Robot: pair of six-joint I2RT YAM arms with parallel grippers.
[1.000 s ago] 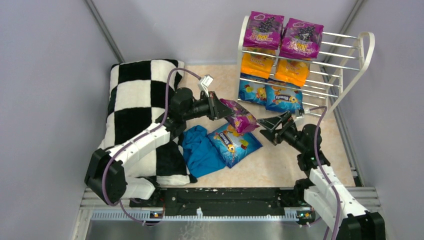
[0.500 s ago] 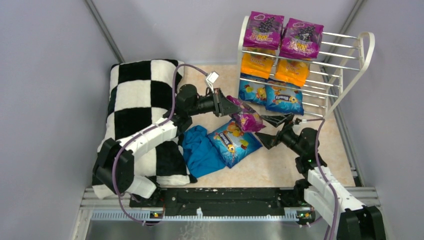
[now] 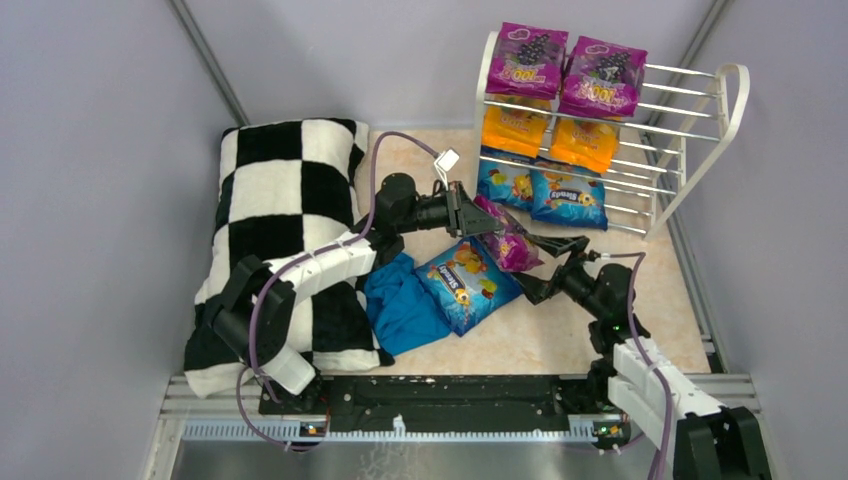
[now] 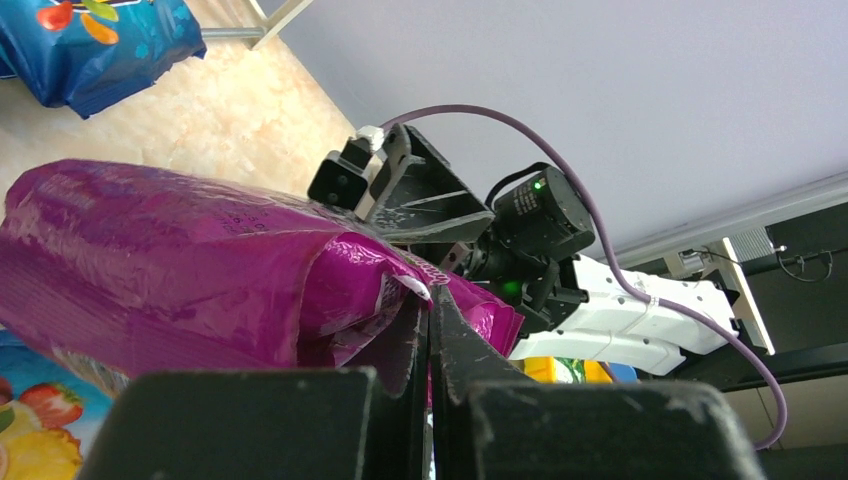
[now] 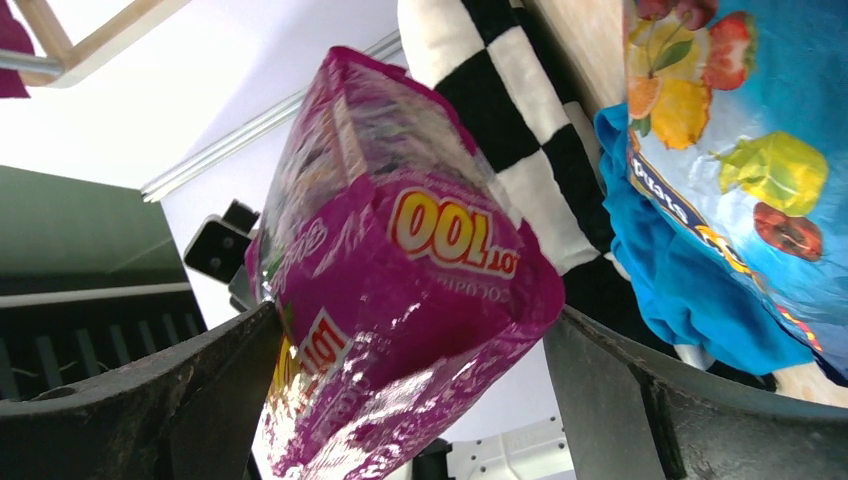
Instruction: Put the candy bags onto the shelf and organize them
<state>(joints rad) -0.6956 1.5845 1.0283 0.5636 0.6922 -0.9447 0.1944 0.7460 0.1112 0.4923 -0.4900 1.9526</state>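
My left gripper (image 3: 478, 218) is shut on the edge of a purple candy bag (image 3: 507, 242) and holds it in the air; in the left wrist view the jaws (image 4: 430, 300) pinch the bag's (image 4: 180, 260) seam. My right gripper (image 3: 545, 267) is open, and the bag's free end (image 5: 400, 280) sits between its fingers (image 5: 200, 385). A blue candy bag (image 3: 468, 283) lies on the floor below. The white shelf (image 3: 700, 130) holds two purple bags (image 3: 565, 65) on top, two orange bags (image 3: 548, 133) in the middle and two blue bags (image 3: 540, 190) at the bottom.
A teal cloth (image 3: 400, 305) lies left of the blue floor bag, against the black-and-white checkered pillow (image 3: 275, 210). Both also show in the right wrist view, cloth (image 5: 680, 290) and pillow (image 5: 500, 120). Grey walls close in on both sides.
My left arm has carried the purple bag to the right. My right gripper has turned and now has its open fingers around the bag's free end.
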